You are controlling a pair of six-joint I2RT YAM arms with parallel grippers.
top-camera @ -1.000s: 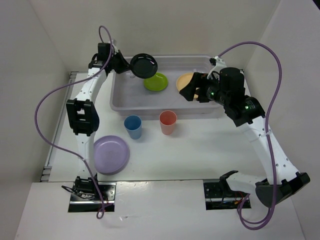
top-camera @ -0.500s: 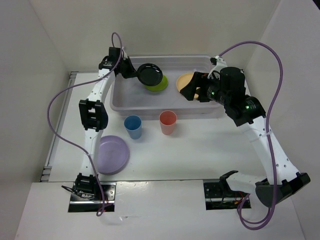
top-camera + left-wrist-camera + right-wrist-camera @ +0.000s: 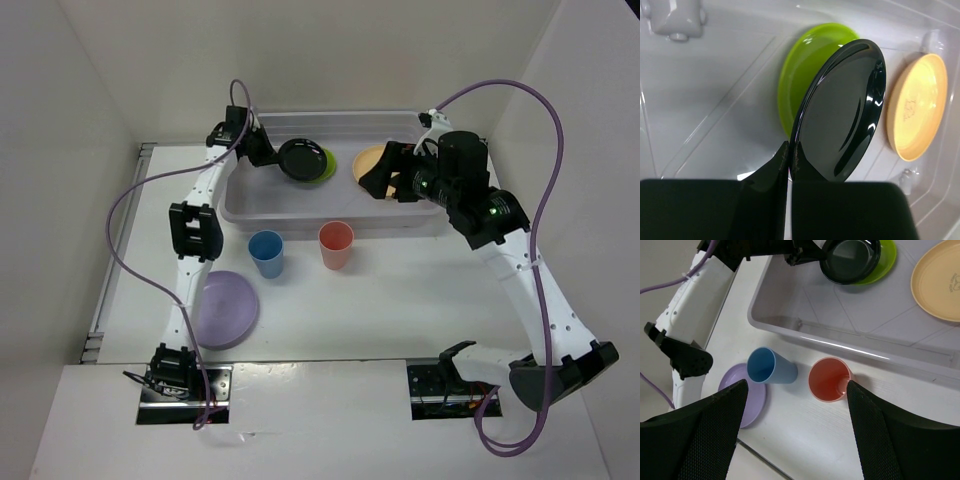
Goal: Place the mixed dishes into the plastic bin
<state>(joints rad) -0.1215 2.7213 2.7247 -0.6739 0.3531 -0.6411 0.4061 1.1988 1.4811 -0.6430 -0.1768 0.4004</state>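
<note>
Black plate [image 3: 840, 110] tilted on edge, pinched at rim by closed left jaws, low inside bin [image 3: 380, 218], just over green plate [image 3: 800, 75]. Risk: released at this tilt, may skid off green plate or lean upright against it. Right jaws wide open, empty, over bin's right part.
</note>
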